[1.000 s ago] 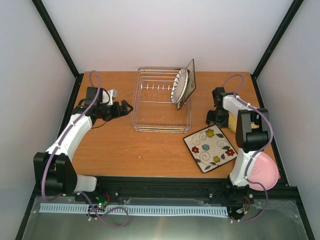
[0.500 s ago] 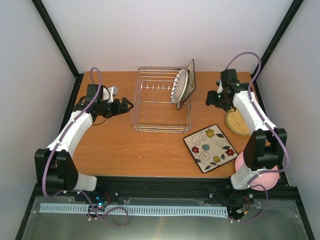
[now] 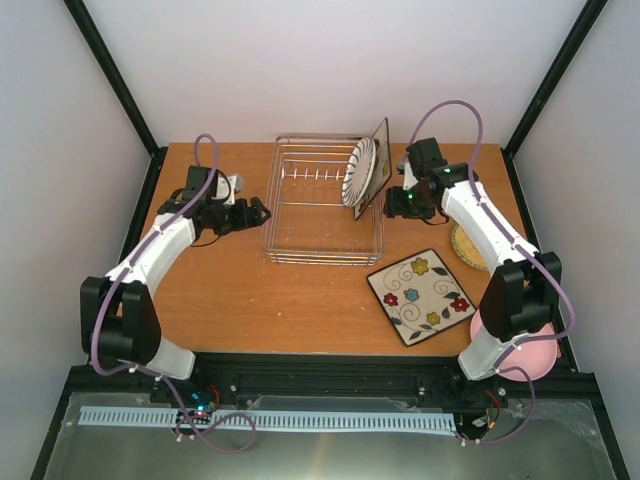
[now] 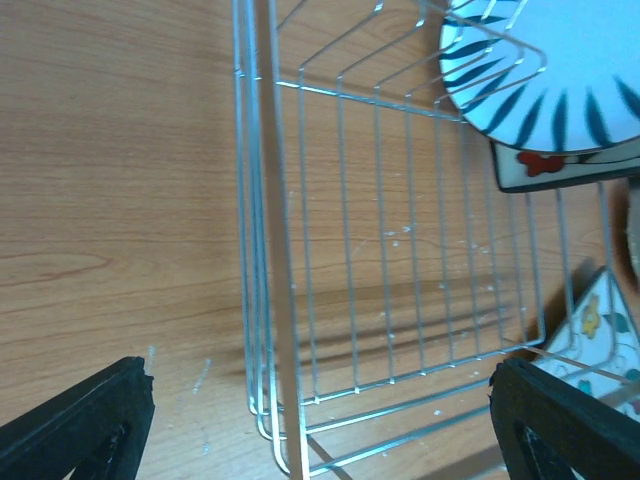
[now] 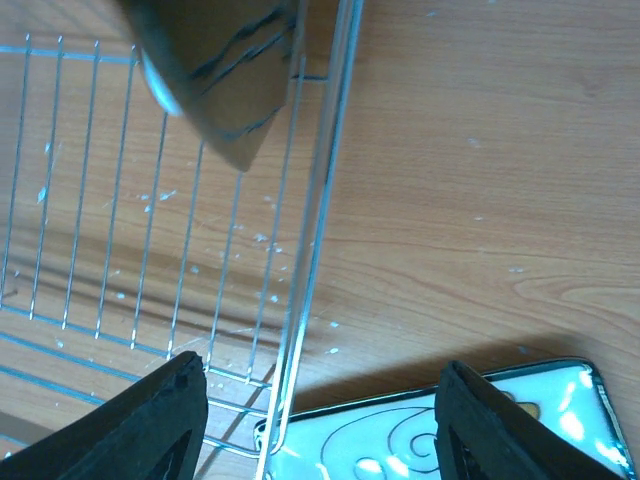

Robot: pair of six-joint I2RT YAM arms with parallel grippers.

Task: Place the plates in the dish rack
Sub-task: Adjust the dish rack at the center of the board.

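Looking at the dish rack [image 3: 300, 215], you are seeing the job partly done. The striped plate [image 3: 360, 172] is standing on edge at the rack's right end, and a square dark-rimmed plate [image 3: 382, 150] is leaning just behind it. Three are waiting outside on the table [image 3: 230, 290]:
- the floral plate [image 3: 421, 294], lying flat near the rack's front right corner
- the tan woven plate [image 3: 465, 250], partly hidden by your right arm
- the pink plate [image 3: 535, 350], at the near right edge

Your left gripper [image 3: 256, 212] is hovering wide open beside the rack's left wall, holding nothing. Your right gripper [image 3: 392, 204] is hanging by the right wall, jaws apart and seemingly empty.
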